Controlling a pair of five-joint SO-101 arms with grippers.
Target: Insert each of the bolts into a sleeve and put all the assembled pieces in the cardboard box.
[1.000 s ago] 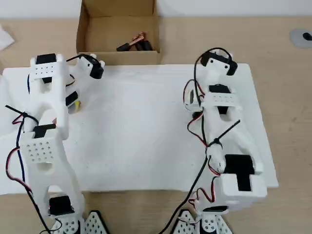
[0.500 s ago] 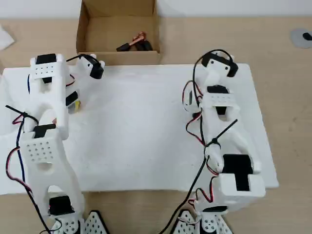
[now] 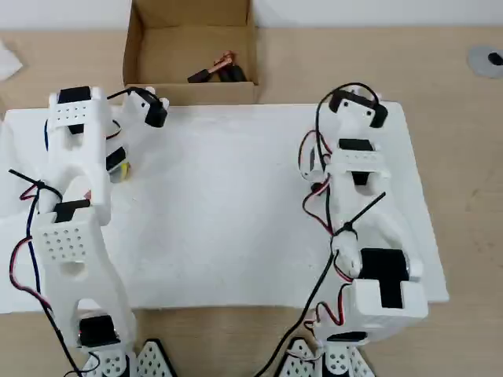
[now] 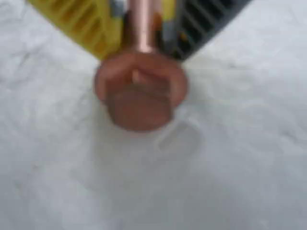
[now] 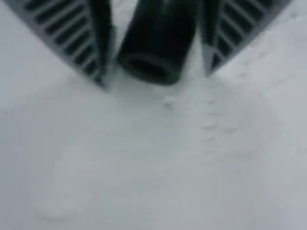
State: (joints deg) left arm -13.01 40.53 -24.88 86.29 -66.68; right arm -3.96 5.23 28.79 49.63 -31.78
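Where the left fingers [image 4: 88, 26], one yellow and one black, clench its shank, the copper bolt [image 4: 140, 91] runs lengthwise between them, its head past their tips and facing the white sheet [image 3: 220, 204]. The right fingers [image 5: 76, 33] stand open around the black sleeve [image 5: 156, 43], which likewise lies lengthwise between them, its open end past their tips and close over the sheet. Both arms stand on the near side of the cardboard box [image 3: 140, 47], which holds assembled pieces [image 3: 216, 71]. Sheet and box rest on a wooden counter [image 3: 456, 157].

High view overhead, facing down; both wrist views close over white sheet [image 3: 228, 204], shared ground.
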